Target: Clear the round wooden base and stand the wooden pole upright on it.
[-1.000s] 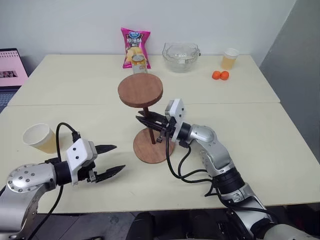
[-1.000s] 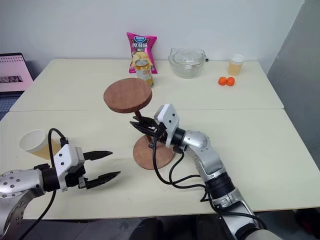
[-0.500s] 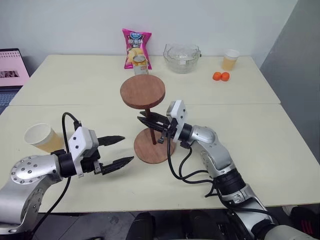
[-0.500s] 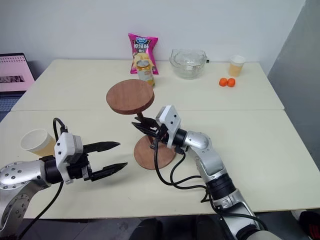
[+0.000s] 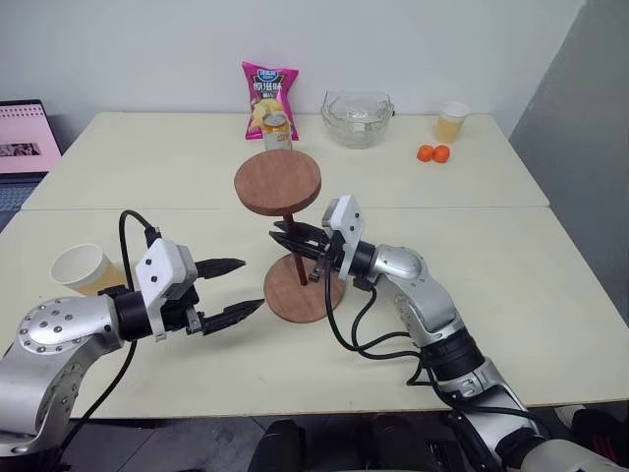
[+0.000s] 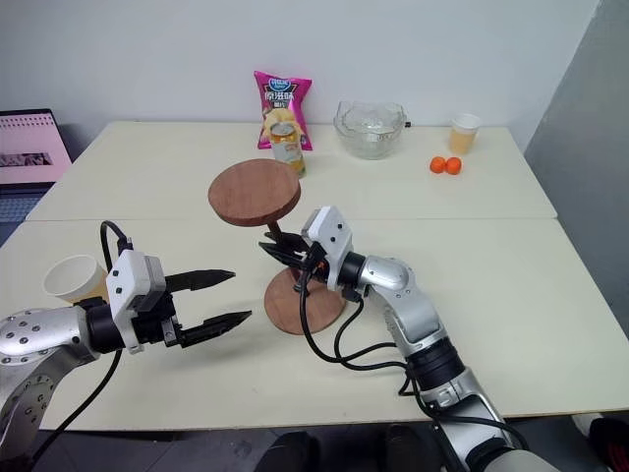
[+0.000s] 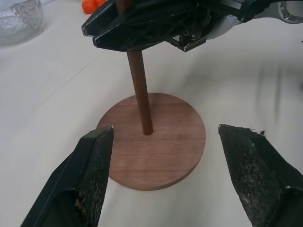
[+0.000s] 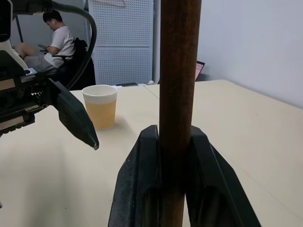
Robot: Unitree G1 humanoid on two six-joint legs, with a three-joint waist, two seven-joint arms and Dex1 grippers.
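**A:** Starting left: left gripper [image 5: 232, 287] hanging over the near-left part of the desk [image 5: 550, 256], fingers spread wide, nothing between them. Aimed straight at the round base [image 5: 300, 295], which lies flat just beyond the tips, near the middle of the desk's front half.

**B:** Yep. And from the left wrist view, one finger [image 7: 87, 177] lined up off each side of the disc, not touching. Looks bare on top apart from the pole's foot.

**A:** Pole [image 5: 293, 251] standing upright, long axis vertical, bottom end planted at the disc's centre, its own disc up top. Right gripper [image 5: 293, 239] reaching in from the right, clamped shut on the shaft about halfway up.

**B:** So left arm nearer the base, right arm already busy with the pole. Probably just needs the base pinned from the left while the right lets go. Can't tell if the tip is actually seated in the hole or only resting there.

**A:** Same, too small to call.
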